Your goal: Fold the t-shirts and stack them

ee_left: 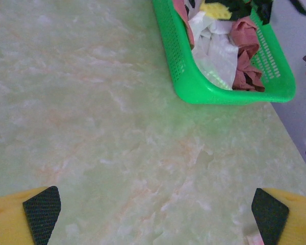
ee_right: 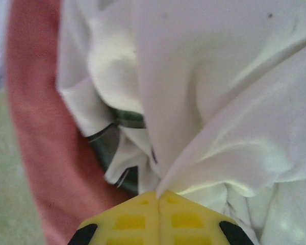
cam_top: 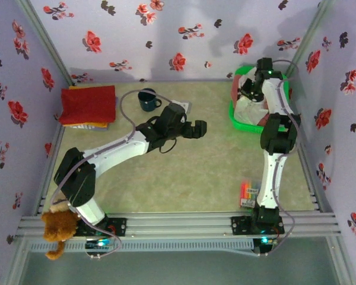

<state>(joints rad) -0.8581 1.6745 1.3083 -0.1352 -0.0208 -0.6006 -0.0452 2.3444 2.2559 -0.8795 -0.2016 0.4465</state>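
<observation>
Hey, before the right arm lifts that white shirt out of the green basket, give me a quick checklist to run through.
1. Right end effector shut on the white t-shirt: ok.
2. White shirt free of the dusty-pink t-shirt lying against it: cannot tell.
3. Left end effector open, holding nothing: ok.
4. Bare table beside the green basket for spreading the shirt: ok.
5. Folded red t-shirt at the far left, apart from both arms: ok.
</observation>
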